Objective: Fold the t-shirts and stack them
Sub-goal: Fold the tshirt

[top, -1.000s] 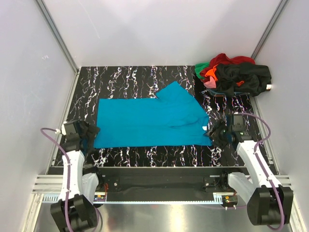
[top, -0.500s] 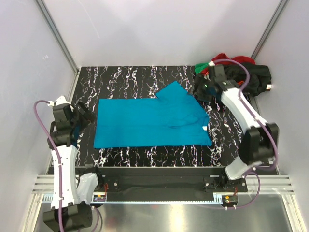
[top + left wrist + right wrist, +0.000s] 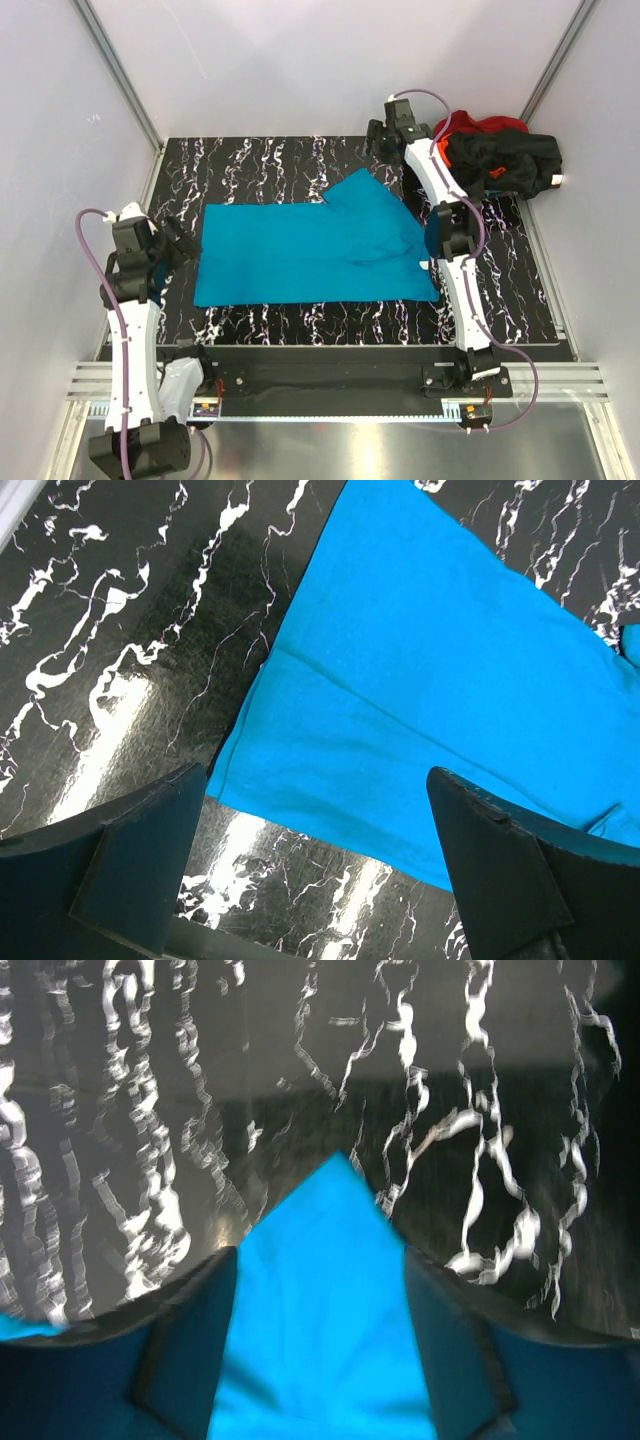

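A bright teal-blue t-shirt [image 3: 310, 250] lies spread flat on the black marbled table [image 3: 250, 160], with one sleeve pointing to the back and a small white neck tag [image 3: 423, 263] at its right edge. My left gripper [image 3: 180, 240] is open and hovers by the shirt's left edge. In the left wrist view the shirt's near-left corner [image 3: 400, 680] lies between the open fingers [image 3: 140, 860]. My right gripper [image 3: 380, 140] is open, reached far back above the sleeve tip. In the blurred right wrist view the sleeve tip [image 3: 320, 1300] shows between the fingers [image 3: 180, 1350].
A heap of black, red, orange and green shirts [image 3: 495, 155] sits at the back right corner of the table. White walls with metal rails enclose the table on the left, back and right. The right arm stretches over the shirt's right edge.
My right arm has swung from the front right up and back, past the heap, to above the sleeve. My left arm has risen almost straight up by the shirt's left edge.
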`<control>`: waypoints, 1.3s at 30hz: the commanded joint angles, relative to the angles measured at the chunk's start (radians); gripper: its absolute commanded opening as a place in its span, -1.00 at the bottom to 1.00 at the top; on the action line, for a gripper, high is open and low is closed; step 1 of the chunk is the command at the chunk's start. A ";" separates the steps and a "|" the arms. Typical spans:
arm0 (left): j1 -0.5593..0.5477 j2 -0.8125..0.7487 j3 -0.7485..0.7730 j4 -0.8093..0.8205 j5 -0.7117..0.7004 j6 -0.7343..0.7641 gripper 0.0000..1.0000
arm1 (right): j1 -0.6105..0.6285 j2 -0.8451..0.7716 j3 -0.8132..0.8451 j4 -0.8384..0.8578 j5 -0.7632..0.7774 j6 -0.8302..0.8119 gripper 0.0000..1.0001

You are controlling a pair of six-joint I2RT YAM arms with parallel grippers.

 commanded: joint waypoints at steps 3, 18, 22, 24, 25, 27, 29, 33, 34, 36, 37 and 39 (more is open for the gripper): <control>-0.001 -0.044 -0.006 0.033 0.008 0.021 0.98 | 0.006 0.138 0.206 -0.065 0.056 -0.068 0.62; -0.007 -0.052 -0.009 0.034 0.016 0.021 0.98 | 0.006 0.299 0.226 -0.001 -0.094 -0.002 0.44; -0.006 -0.053 -0.009 0.034 0.010 0.023 0.98 | 0.007 0.316 0.229 -0.001 -0.127 0.005 0.04; -0.007 -0.055 -0.009 0.034 0.005 0.021 0.98 | 0.007 0.311 0.223 0.001 -0.127 0.004 -0.12; -0.007 -0.061 -0.009 0.034 -0.001 0.021 0.98 | 0.007 0.311 0.223 0.001 -0.127 0.002 -0.39; -0.007 -0.066 -0.011 0.033 -0.007 0.021 0.98 | 0.007 0.305 0.215 0.004 -0.121 -0.002 -0.66; -0.007 -0.066 -0.012 0.033 -0.010 0.021 0.98 | 0.004 0.301 0.207 0.004 -0.108 -0.009 -0.99; -0.007 -0.060 -0.011 0.033 -0.016 0.019 0.98 | 0.007 0.238 0.160 0.007 -0.120 -0.010 -1.00; -0.007 -0.057 -0.011 0.033 -0.016 0.019 0.98 | 0.007 0.217 0.145 0.008 -0.125 -0.012 -1.00; -0.007 -0.049 -0.011 0.033 -0.016 0.018 0.98 | 0.007 0.142 0.081 0.011 -0.116 -0.012 -1.00; -0.007 -0.032 -0.009 0.033 -0.015 0.018 0.98 | 0.007 0.117 0.057 0.011 -0.108 -0.015 -1.00; -0.006 0.014 0.001 0.033 -0.012 0.018 0.98 | 0.006 0.042 -0.010 0.016 -0.098 -0.021 -1.00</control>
